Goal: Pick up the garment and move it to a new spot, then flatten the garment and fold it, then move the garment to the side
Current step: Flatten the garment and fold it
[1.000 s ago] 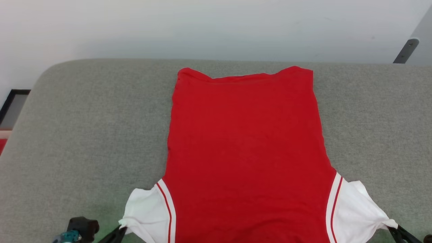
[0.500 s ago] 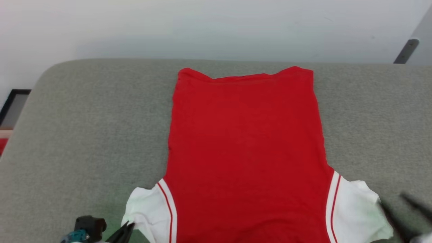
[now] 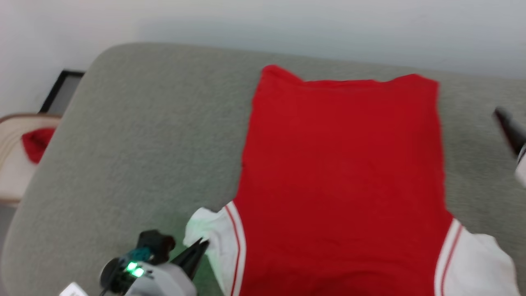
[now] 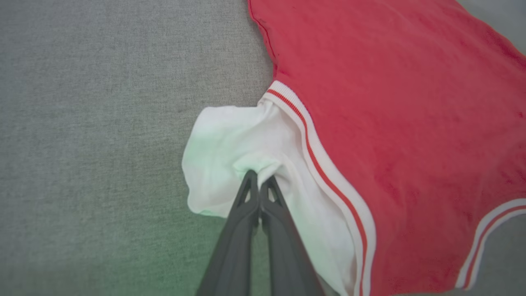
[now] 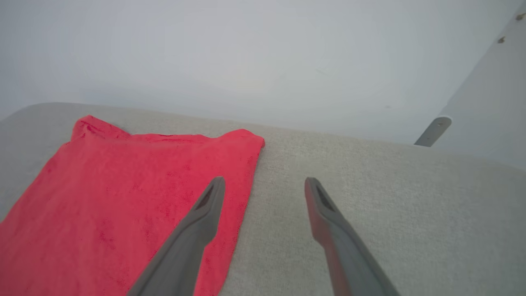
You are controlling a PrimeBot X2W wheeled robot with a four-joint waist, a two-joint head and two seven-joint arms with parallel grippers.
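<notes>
The left gripper has its 2 fingers pinched together on the crumpled white sleeve of the garment, which spreads flat on the grey cushion ahead and to the right of that pincer, long axis running away toward the wall. The right gripper hangs wide apart and empty beside the far long edge, likely nearer the hem. A small red cloth lies well off left.

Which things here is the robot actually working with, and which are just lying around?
Part of the job: red jersey shirt with white sleeves; left gripper, shut on one sleeve; right gripper, open; grey fabric-covered surface under the shirt.
Just lying about: small plain red cloth at the far left; grey metal bracket.
</notes>
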